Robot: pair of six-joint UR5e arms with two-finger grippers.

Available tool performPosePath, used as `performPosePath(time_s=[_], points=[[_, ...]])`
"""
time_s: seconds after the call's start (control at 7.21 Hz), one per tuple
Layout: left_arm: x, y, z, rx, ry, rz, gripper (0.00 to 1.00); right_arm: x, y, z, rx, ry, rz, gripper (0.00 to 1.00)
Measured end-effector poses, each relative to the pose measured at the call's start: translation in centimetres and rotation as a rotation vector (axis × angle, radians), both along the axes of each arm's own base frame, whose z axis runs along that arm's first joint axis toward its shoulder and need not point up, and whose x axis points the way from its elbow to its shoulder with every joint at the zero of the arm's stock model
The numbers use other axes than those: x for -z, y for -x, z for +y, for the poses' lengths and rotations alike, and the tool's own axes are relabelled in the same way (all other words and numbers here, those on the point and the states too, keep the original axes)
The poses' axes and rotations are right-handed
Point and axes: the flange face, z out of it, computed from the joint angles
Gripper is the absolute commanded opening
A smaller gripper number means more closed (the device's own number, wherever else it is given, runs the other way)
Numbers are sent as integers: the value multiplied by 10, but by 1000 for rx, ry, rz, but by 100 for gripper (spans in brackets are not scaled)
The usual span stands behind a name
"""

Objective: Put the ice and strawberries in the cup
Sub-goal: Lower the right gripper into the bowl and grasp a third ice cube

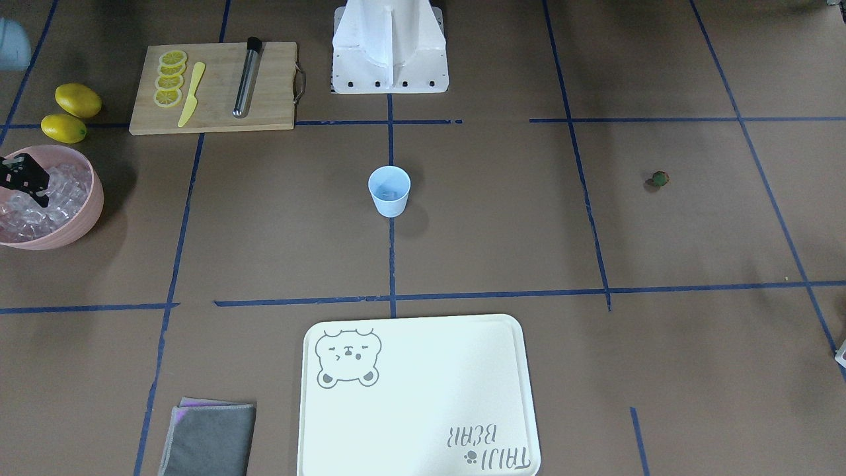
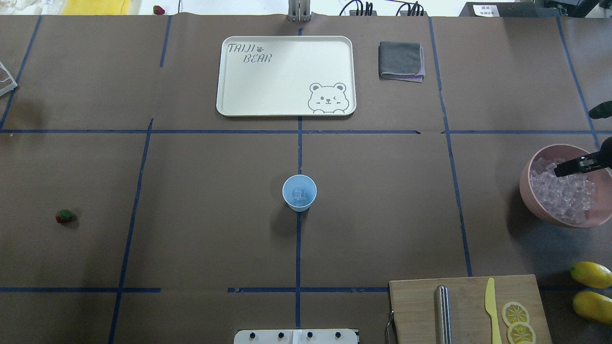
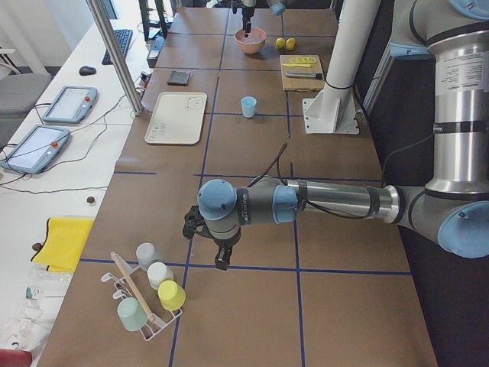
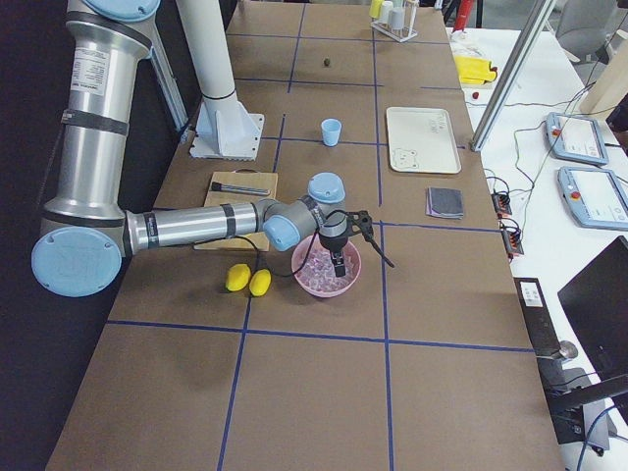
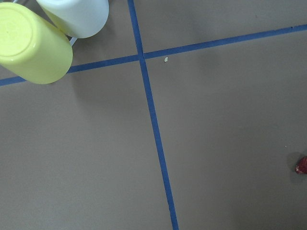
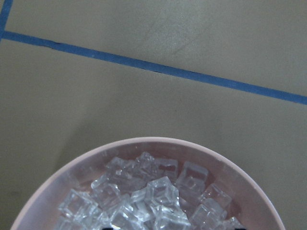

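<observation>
The light blue cup [image 1: 389, 190] stands upright at the table's middle, and an ice cube [image 2: 299, 193] lies inside it. More ice [image 1: 46, 198] fills the pink bowl [image 2: 545, 210]. My right gripper [image 1: 25, 177] hangs over the bowl, one finger [image 2: 576, 166] just above the cubes, jaws spread and holding nothing. The right wrist view shows the ice [image 6: 144, 196] just below. The strawberry [image 1: 659, 178] lies alone on the table toward my left, far from the cup. My left gripper [image 3: 221, 260] hovers over bare table near the cup rack. I cannot tell whether it is open or shut. The strawberry also shows in the left wrist view [image 5: 302, 165].
A cream tray [image 2: 287, 110] and a folded grey cloth [image 2: 400, 61] lie beyond the cup. A wooden cutting board [image 1: 264, 112] holds lemon slices [image 1: 170, 79], a yellow knife and a metal rod. Two lemons [image 1: 78, 99] lie by the bowl. A rack of upturned cups [image 3: 157, 294] stands near my left gripper.
</observation>
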Motion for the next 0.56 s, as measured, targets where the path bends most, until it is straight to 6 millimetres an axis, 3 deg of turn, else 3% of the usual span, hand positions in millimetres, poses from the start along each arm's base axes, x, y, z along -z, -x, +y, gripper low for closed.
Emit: performPosePath(time_s=[0.56], points=[[0, 0, 0, 0, 1, 0, 100, -17, 0, 17, 21, 30, 17, 81]])
